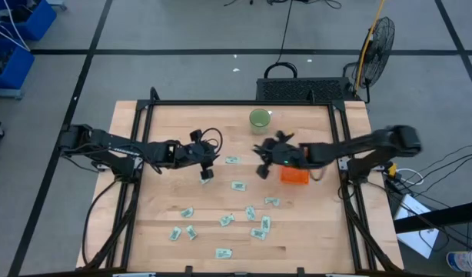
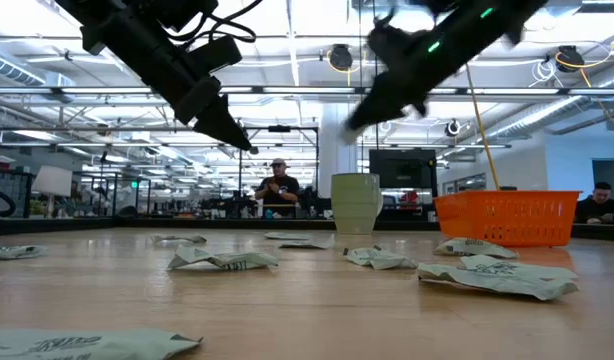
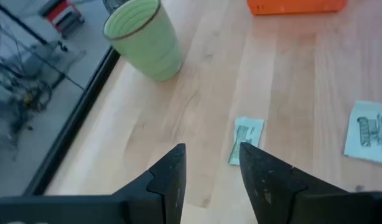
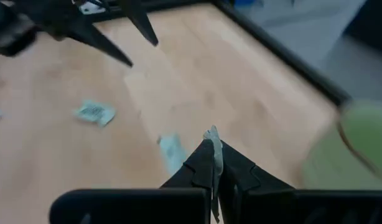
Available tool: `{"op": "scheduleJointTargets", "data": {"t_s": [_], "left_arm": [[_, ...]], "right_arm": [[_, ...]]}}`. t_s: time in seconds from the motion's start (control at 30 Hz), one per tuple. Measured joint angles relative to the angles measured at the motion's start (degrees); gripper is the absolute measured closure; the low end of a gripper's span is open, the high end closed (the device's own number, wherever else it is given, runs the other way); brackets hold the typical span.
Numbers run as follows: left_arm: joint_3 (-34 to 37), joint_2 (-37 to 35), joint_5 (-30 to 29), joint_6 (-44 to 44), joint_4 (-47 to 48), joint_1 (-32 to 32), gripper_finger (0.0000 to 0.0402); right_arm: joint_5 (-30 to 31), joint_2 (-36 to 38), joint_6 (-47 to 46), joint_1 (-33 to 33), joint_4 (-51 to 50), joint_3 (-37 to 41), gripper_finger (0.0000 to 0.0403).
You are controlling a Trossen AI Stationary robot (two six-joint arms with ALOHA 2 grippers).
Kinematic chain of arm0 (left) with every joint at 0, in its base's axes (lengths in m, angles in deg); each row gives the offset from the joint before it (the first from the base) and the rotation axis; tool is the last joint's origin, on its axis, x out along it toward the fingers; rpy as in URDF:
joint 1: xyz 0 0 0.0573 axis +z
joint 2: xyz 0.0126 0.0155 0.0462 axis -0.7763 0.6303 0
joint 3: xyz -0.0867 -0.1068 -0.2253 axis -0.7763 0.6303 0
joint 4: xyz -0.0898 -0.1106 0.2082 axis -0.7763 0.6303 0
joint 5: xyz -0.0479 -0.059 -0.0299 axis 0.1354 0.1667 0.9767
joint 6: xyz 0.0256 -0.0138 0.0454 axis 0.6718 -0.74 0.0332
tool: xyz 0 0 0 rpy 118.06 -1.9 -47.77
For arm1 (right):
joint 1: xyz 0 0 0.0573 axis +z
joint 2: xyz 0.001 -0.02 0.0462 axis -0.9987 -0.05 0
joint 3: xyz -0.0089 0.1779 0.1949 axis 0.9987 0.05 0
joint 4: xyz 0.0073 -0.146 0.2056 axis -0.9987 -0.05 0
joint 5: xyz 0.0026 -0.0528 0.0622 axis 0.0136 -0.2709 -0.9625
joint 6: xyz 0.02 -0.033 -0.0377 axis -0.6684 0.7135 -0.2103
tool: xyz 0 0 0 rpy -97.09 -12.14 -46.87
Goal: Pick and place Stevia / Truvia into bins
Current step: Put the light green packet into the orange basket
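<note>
Scattered across the near half of the wooden table (image 1: 159, 215): about a dozen pale green sachets (image 1: 221, 221), lying flat and apart. Farther in, raised above the bare middle: left gripper (image 1: 206, 174), fingers (image 3: 169, 180) parted, nothing between them, one sachet (image 3: 245, 139) just beyond. Level with it, right gripper (image 1: 261, 170), closed tight on a single sachet (image 4: 213, 149), just beside the orange bin (image 1: 294, 176). Beyond both, near the far edge: green cup (image 1: 259, 119), upright.
</note>
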Motion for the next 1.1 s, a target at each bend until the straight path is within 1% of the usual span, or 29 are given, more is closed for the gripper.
{"op": "scheduleJointTargets", "data": {"t_s": [0.07,0.17,0.2,0.27,0.33,0.4,0.47,0.57,0.7,0.83,0.93,1.03,1.1], "left_arm": [[0.0,0.0,0.48,-2.18,0.18,0.03,0.0245],[0.0,-0.02,4.1,-2.82,2.16,0.02,0.0245],[0.0,-0.02,5.71,-2.81,3.04,0.0,0.0245],[0.0,-0.02,7.99,-2.56,4.63,-0.07,0.0245],[0.0,-0.02,9.31,-2.51,6.52,-0.11,0.0245],[0.0,-0.02,9.5,-2.42,8.65,-0.11,0.0245],[0.0,-0.02,9.51,-2.26,11.13,-0.11,0.0245],[0.0,-0.64,11.28,-0.97,15.55,-0.15,0.0245],[0.0,-1.69,16.99,-1.09,19.29,-0.72,0.0245],[-0.04,-1.79,19.0,-2.43,19.39,-2.31,0.0245],[-0.04,-1.81,18.7,-2.59,19.01,-3.46,0.0245],[-0.04,-1.8,18.51,-2.58,18.87,-4.14,0.0245],[-0.04,-2.36,18.61,-2.97,19.65,-4.7,0.0245]], "right_arm": [[-0.22,4.95,-7.22,1.73,-10.2,-0.01,0.0401],[-2.17,9.55,-15.1,4.16,-22.84,-0.01,0.0401],[-2.91,10.41,-17.34,5.0,-26.31,0.07,0.0402],[-2.91,11.22,-20.64,6.42,-29.73,1.09,0.0402],[-2.72,11.39,-22.65,7.18,-28.59,3.48,0.0399],[-2.99,10.99,-22.73,7.36,-25.14,6.49,0.039],[-2.95,10.32,-20.92,7.36,-21.71,9.26,0.0376],[-2.64,10.01,-20.17,6.82,-21.0,12.25,0.035],[1.18,10.01,-20.0,5.87,-22.1,14.05,0.0319],[3.18,10.04,-17.34,4.86,-21.96,14.11,0.031],[2.57,10.03,-10.3,4.15,-14.4,14.13,0.031],[-2.36,10.06,-1.69,2.93,-6.74,14.13,0.031],[-4.48,10.05,1.84,1.97,-3.54,14.13,0.0309]]}}
